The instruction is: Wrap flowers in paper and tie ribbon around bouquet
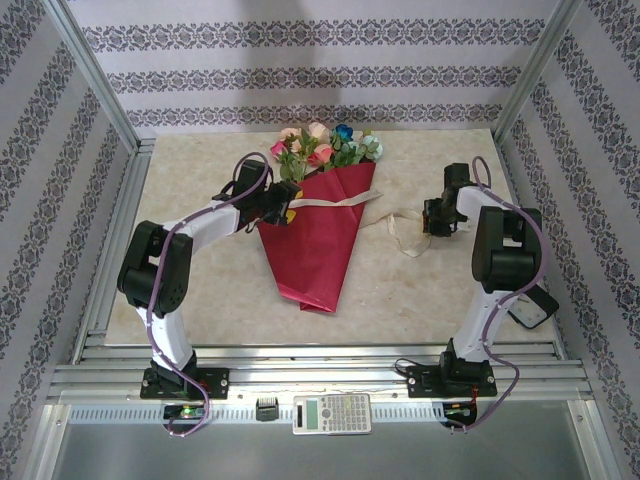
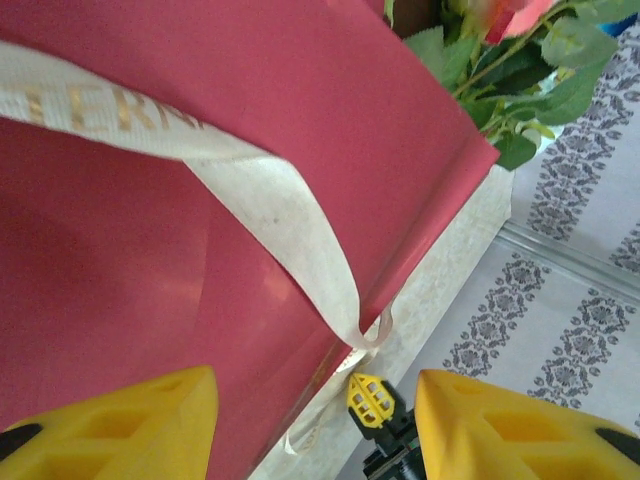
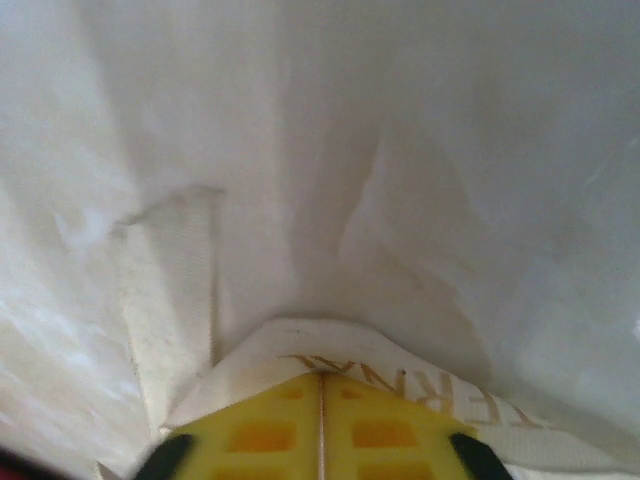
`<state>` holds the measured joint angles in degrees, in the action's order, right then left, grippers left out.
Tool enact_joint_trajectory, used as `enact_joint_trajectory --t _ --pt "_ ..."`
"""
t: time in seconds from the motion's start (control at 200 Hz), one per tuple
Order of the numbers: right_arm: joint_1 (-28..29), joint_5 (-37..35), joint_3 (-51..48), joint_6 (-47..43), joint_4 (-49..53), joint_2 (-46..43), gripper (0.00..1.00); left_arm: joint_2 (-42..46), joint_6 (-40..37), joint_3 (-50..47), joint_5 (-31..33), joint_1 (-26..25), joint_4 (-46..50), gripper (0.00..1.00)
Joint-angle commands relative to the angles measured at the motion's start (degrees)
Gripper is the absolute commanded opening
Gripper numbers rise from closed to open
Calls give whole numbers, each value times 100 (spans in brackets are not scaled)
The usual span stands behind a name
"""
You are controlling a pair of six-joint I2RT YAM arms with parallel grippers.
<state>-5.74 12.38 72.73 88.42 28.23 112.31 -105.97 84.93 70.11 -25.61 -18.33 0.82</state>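
Note:
The bouquet (image 1: 312, 240) lies on the table as a red paper (image 2: 150, 270) cone, narrow end toward me. The flowers (image 1: 325, 146), pink, peach and blue, stick out of its far end, and their green leaves (image 2: 520, 70) show in the left wrist view. A cream ribbon (image 1: 340, 203) with gold lettering crosses the cone and trails right in loops. My left gripper (image 1: 280, 207) is at the cone's left edge, and its yellow fingers (image 2: 115, 430) stand apart with the paper's edge and the ribbon (image 2: 290, 220) ahead of them. My right gripper (image 1: 434, 218) is shut on the ribbon (image 3: 330, 345), which is pinched at its fingertips.
A calculator (image 1: 332, 412) lies on the near rail between the arm bases. Aluminium frame posts (image 1: 95, 75) and patterned walls close in the marble-look table (image 1: 200, 310) on three sides. The right gripper's yellow tip (image 2: 372, 400) shows past the cone in the left wrist view.

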Motion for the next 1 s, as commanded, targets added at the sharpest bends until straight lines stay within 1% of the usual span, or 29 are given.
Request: enact_joint_trajectory --t 0.0,0.135,0.335,0.395,0.455,0.505,0.54,0.56,0.59,0.629,0.674,0.744,0.789,0.819,0.889,0.994 --pt "68 -401 -115 -30 22 -324 0 -46 43 172 56 104 -84 54" --pt "82 -602 -107 -432 182 -861 0 -54 66 76 12 136 -160 54" --pt "29 -544 -614 -840 266 -1721 0 -43 75 29 10 141 -168 53" --pt "41 -533 -713 -1085 323 -1922 0 -33 73 38 23 141 -169 53" --pt "95 -420 -700 -1567 368 -1955 0 -43 43 71 -5 143 -162 53" --pt "176 -225 -540 -2170 471 -1816 0 -54 9 114 -28 143 -134 53" --pt "288 -197 -339 -2673 698 -1674 9 -64 -26 156 -45 145 -92 53" --pt "355 -186 -233 -2973 822 -1574 17 -66 -60 184 -55 145 -61 53" --pt "475 -123 -38 -3413 956 -1398 24 -68 -113 215 -79 145 -11 53" --pt "626 -15 207 -3971 1164 -1102 29 -73 -169 248 -96 141 31 53" --pt "841 72 589 -4658 1417 -755 32 -70 -229 271 -105 145 32 52" --pt "1164 -237 1208 -5577 1973 -255 39 -70 -361 318 -149 141 120 53" --pt "1366 -636 1545 -6049 2241 -5 43 -66 -441 345 -164 154 202 52" --pt "1444 -818 1676 -6282 2315 95 44 -56 -470 343 -163 149 216 52" --pt "1599 -1183 1933 -6706 2368 352 43 -21 -476 281 -177 152 203 52" --pt "1620 -1298 2312 -6882 2585 801 39 40 -438 177 -189 163 161 52"
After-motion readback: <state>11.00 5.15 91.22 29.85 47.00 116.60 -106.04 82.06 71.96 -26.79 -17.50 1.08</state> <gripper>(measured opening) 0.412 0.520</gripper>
